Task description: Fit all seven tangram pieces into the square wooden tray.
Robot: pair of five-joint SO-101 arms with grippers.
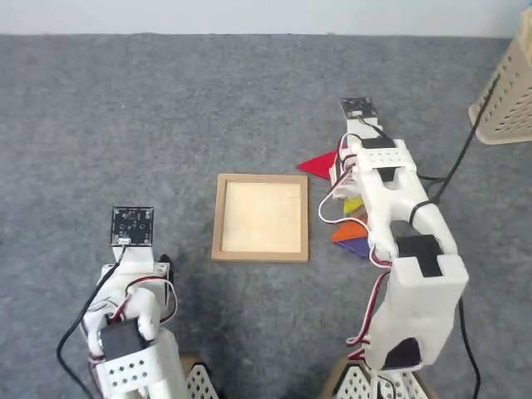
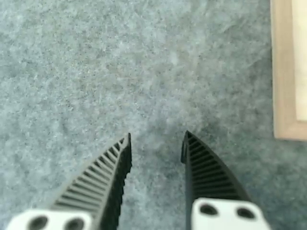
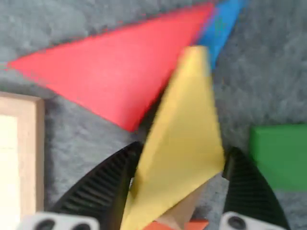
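The square wooden tray (image 1: 218, 218) lies at mid-table with nothing in it; its rim also shows in the left wrist view (image 2: 283, 72) and the right wrist view (image 3: 19, 143). The tangram pieces lie in a cluster just right of the tray. My right gripper (image 3: 184, 149) is shut on a yellow triangle (image 3: 184, 139), which sits tilted between the fingers. Around it are a red triangle (image 3: 120, 72), a blue piece (image 3: 223, 26) and a green piece (image 3: 280, 153). In the high view the red triangle (image 1: 318, 164) pokes out beside the right arm. My left gripper (image 2: 157, 139) is open over bare carpet, left of the tray.
Orange (image 1: 345, 233) and purple (image 1: 356, 246) pieces lie half under the right arm. A perforated beige basket (image 1: 511, 91) stands at the far right edge. Grey carpet covers the whole table.
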